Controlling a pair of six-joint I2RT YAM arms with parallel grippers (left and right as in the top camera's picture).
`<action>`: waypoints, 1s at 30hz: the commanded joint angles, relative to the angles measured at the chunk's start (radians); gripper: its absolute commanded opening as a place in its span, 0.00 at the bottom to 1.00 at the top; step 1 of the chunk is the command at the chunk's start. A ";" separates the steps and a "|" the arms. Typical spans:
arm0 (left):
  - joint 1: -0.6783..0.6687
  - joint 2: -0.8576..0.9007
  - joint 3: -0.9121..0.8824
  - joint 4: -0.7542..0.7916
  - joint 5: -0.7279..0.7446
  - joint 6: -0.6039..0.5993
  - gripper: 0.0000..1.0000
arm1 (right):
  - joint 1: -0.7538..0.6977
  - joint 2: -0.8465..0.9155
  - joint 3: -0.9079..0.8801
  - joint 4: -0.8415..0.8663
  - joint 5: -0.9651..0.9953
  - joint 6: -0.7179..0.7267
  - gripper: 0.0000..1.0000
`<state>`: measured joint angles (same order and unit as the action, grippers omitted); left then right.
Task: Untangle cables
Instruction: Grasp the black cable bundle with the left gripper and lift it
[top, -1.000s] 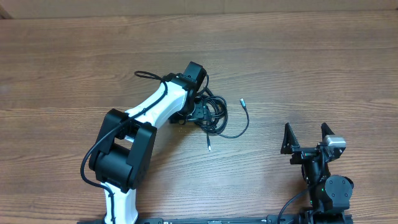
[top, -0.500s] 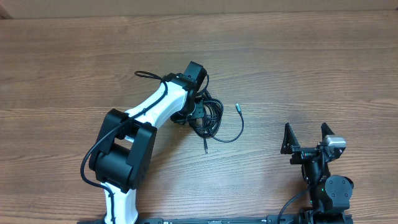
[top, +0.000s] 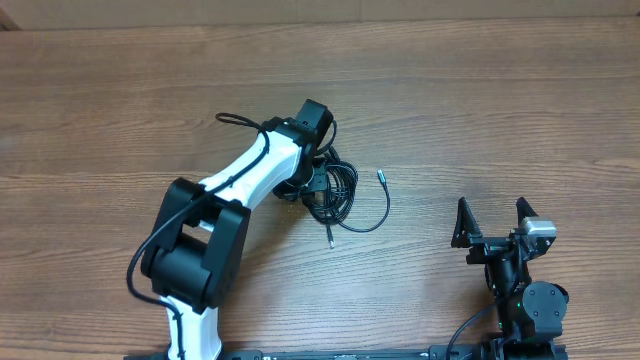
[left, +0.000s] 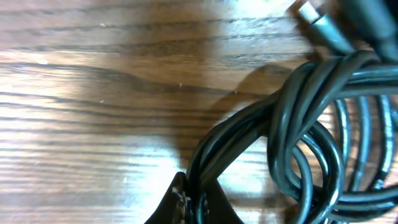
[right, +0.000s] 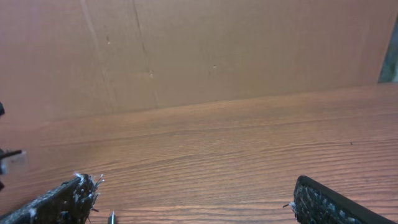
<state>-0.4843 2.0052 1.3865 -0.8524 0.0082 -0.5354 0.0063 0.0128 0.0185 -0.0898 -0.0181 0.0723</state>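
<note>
The cables (top: 340, 192) lie as a black looped bundle on the wooden table, just right of my left arm's wrist. One loose plug end (top: 381, 175) points up-right and another (top: 331, 240) trails toward the front. My left gripper (top: 314, 187) is shut on the bundle's left side. In the left wrist view the cables (left: 298, 124) twist in thick loops, and a few strands run down between the closed tips of the left gripper (left: 200, 200). My right gripper (top: 492, 222) stands open at the front right, far from the cables, with nothing in the right gripper (right: 196, 202).
A brown cardboard wall (right: 199, 50) rises behind the table's far edge. The left arm's own thicker black wire (top: 235, 120) loops out beside its forearm. Bare wood table (top: 500, 110) lies between the bundle and the right arm.
My left gripper has shut on the cables. The bundle drew in slightly to the left, and both loose plug ends shifted left with it. The right arm stayed still.
</note>
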 joint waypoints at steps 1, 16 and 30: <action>-0.037 -0.123 0.017 0.000 -0.070 0.045 0.04 | -0.004 -0.010 -0.011 0.005 0.010 0.003 1.00; -0.225 -0.447 0.017 -0.012 -0.298 0.094 0.04 | -0.004 -0.010 -0.011 0.005 0.010 0.003 1.00; -0.257 -0.455 0.017 -0.052 -0.333 0.094 0.04 | -0.004 -0.010 -0.011 0.005 0.009 0.003 1.00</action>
<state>-0.7334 1.5692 1.3869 -0.8993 -0.2962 -0.4522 0.0063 0.0128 0.0185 -0.0902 -0.0181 0.0715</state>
